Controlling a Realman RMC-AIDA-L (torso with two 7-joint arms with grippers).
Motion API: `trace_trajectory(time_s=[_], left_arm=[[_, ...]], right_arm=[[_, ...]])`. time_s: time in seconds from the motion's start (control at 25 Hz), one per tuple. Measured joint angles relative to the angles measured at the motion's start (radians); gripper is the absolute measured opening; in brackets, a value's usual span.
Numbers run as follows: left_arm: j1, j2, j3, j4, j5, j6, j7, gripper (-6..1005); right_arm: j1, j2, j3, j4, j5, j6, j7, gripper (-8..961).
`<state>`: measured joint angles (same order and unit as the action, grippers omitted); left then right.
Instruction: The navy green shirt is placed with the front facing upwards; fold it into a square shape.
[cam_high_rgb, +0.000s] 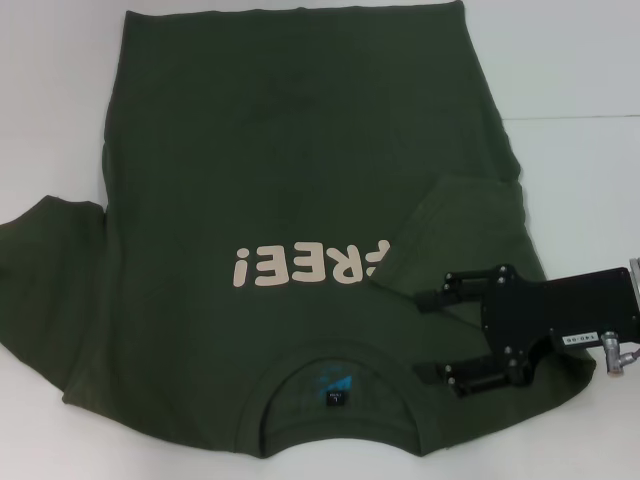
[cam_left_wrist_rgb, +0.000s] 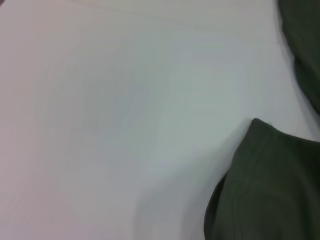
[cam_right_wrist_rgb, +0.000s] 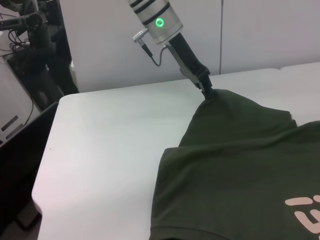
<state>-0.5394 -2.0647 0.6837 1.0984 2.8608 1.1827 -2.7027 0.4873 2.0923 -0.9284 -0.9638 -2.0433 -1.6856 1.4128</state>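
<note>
The navy green shirt (cam_high_rgb: 270, 180) lies front up on the white table, collar toward me, its cream "FREE!" lettering (cam_high_rgb: 310, 268) reading upside down. Its right sleeve (cam_high_rgb: 455, 225) is folded in over the chest. My right gripper (cam_high_rgb: 432, 335) hovers open over the right shoulder, one finger on each side of that spot. The left sleeve (cam_high_rgb: 50, 260) runs off the head view's left edge. In the right wrist view, my left gripper (cam_right_wrist_rgb: 206, 91) is pinched shut on that sleeve's far corner (cam_right_wrist_rgb: 220, 100), which rises to a peak. The left wrist view shows only shirt cloth (cam_left_wrist_rgb: 270, 185) and table.
The white table (cam_high_rgb: 580, 80) extends around the shirt. Its edge (cam_right_wrist_rgb: 47, 150) shows in the right wrist view, with dark equipment (cam_right_wrist_rgb: 30, 45) and a wall beyond it.
</note>
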Motion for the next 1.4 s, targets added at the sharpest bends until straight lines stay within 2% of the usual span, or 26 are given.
trace_trajectory(time_s=[0.88,1.12,1.4], left_arm=[[0.006,-0.006,-0.018,0.021,-0.003,-0.017,0.019,39],[-0.016,-0.031,-0.016,0.064,-0.054,0.046,0.019,39],[-0.033,-0.07,-0.013,0.12,-0.26,0.14,0.03,39]], right_arm=[[0.005,0.0,-0.003,0.029,0.0,0.025,-0.011,835],[0.005,0.0,-0.003,0.029,0.0,0.03,-0.011,834],[0.006,0.0,0.0,0.039,0.0,0.032,-0.011,834]])
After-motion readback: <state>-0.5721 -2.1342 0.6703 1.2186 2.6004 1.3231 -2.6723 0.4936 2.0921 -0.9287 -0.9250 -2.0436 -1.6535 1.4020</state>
